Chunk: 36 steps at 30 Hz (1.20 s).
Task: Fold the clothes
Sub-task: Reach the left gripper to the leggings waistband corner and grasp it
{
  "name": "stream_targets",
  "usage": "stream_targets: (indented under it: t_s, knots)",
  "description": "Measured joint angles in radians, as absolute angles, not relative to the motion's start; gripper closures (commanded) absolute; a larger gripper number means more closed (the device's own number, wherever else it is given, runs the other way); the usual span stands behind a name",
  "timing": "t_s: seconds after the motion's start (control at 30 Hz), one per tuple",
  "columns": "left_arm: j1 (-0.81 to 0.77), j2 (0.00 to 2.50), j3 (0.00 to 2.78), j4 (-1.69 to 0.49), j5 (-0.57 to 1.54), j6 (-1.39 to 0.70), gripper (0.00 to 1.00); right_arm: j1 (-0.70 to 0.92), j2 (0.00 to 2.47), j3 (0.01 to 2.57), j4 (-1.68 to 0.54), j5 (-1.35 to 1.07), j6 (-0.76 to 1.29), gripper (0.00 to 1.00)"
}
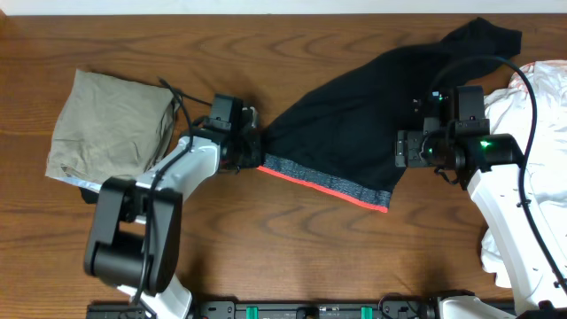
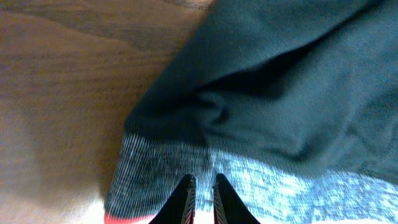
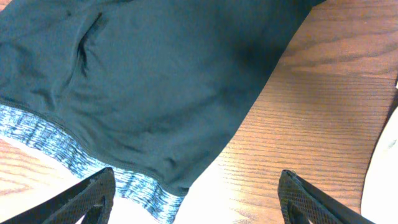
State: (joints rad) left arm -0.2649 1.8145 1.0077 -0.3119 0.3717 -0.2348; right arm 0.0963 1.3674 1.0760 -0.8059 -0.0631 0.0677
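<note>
Black trousers (image 1: 372, 97) lie slantwise on the worktop (image 1: 292, 257), one hand at each end of the waistband (image 1: 328, 182).

The heather-grey waistband, edged in orange-red, is the trousers' near edge, and the dark cloth runs up from it toward the worktop's far right edge. Bare wood lies open in front of the waistband and behind its left end. A khaki-grey garment (image 1: 106, 124) lies well to the waistband's left, and white fabric (image 1: 545, 115) is piled to its right. The left hand (image 2: 203, 183) sits at the waistband's left end, its fingers pressed almost together over the grey band; whether cloth is caught between them cannot be told. The right hand (image 3: 196, 177) hangs above the waistband's right end, spread wide and holding nothing, with the trouser edge and bare wood showing between its fingers.
</note>
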Motion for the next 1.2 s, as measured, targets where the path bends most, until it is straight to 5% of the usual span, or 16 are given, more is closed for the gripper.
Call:
stream_targets:
  t_s: [0.63,1.1,1.17,1.2]
  knots:
    - [-0.251,2.04,1.245,-0.196,0.263,-0.242,0.87,0.096,1.367,1.076,-0.827,-0.064,0.068,0.19]
    - [-0.015,2.218,1.48,-0.097,0.166,-0.242,0.87,0.096,1.367,1.076,-0.828,-0.078,0.083,0.18]
    - [0.018,2.226,1.523,-0.163,0.184,-0.233,0.75,0.096,1.367,1.076,-0.825,-0.079,0.086,0.18]
    - [0.029,2.226,1.547,-0.205,0.2,-0.229,0.55,0.096,1.367,1.076,-0.824,-0.079,0.087,0.18]
